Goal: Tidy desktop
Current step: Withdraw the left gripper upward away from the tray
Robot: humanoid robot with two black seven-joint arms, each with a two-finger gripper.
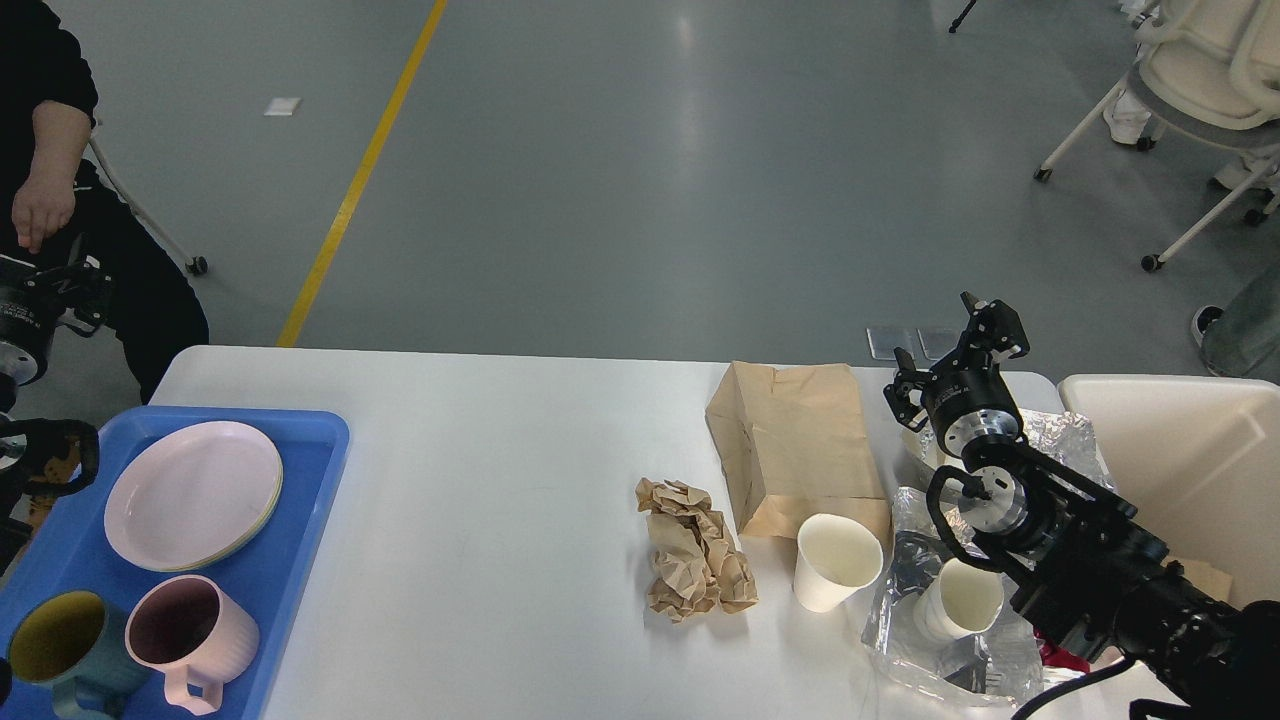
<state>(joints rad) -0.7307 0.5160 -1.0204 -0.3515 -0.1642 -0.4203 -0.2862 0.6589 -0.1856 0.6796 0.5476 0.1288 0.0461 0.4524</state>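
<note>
White counter [480, 470] spans the view's lower half, carrying a blue tray [300, 560] at its left, crumpled brown paper [692, 550], a paper bag [795, 445] and a paper cup [835, 560] toward the right. Right gripper [950, 350] hovers beside the bag, fingers spread, holding nothing. Left gripper [60, 290]: fingers too dark to tell

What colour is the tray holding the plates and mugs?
The tray is blue, seen in the head view.

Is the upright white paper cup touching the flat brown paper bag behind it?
Cannot tell. In the head view the paper cup overlaps the lower edge of the brown paper bag, so no gap shows, but the overlap may come only from the viewing angle.
</note>
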